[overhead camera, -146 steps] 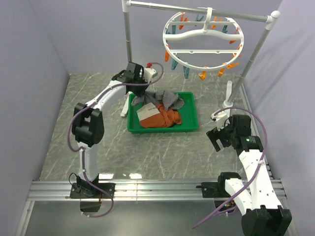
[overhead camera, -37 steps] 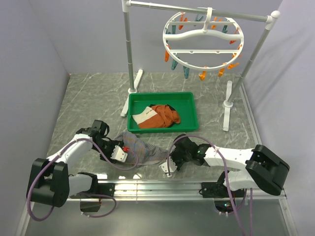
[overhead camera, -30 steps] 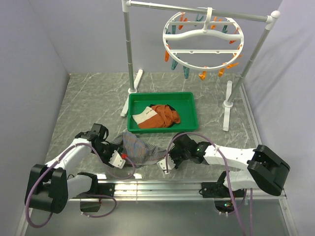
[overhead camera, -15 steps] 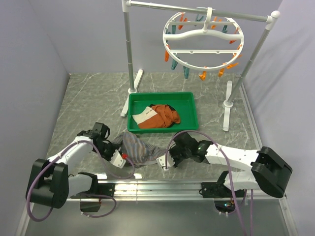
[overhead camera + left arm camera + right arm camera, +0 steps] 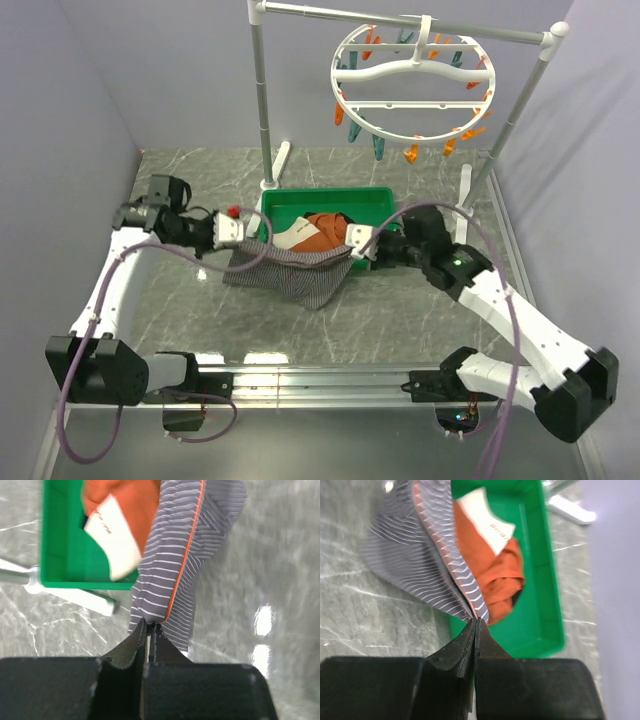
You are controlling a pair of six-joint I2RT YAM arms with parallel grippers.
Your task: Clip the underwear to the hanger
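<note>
Top external view had the underwear strung between both arms, just on the near side of the green tray. Left gripper and right gripper each pinched tight on one end.

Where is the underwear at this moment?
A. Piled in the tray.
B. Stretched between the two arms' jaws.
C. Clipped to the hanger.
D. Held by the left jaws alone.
B: the underwear spans from the left jaws to the right jaws, each shut on one end, in front of the tray.
</note>
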